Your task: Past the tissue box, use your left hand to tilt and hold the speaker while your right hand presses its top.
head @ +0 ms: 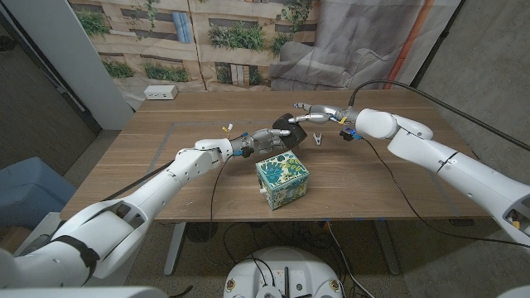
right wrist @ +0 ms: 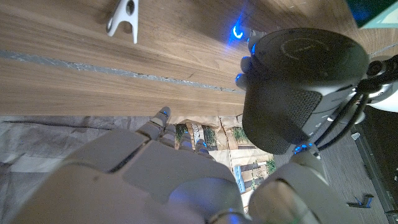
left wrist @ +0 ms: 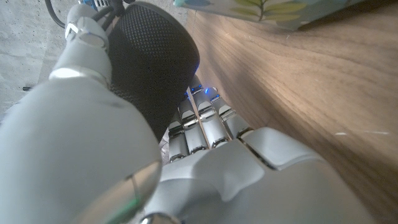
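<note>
The black speaker [head: 290,132] is held tilted above the table beyond the tissue box [head: 281,183], with its round top turned toward my right hand. My left hand [head: 263,142] grips the speaker from the side, fingers wrapped around its mesh body [left wrist: 149,62]. My right hand [head: 319,112] hovers just past the speaker with its fingers stretched out and nothing in them. In the right wrist view the speaker's top [right wrist: 305,50] sits a short gap away from my right hand's fingertips [right wrist: 163,114], and my left hand's fingers [right wrist: 247,63] curl around its rim.
A white clip [head: 317,138] lies on the wooden table [head: 166,136] just right of the speaker, below my right hand. A small yellow item [head: 225,128] sits left of my left wrist. A white power strip [head: 160,92] rests at the far left corner.
</note>
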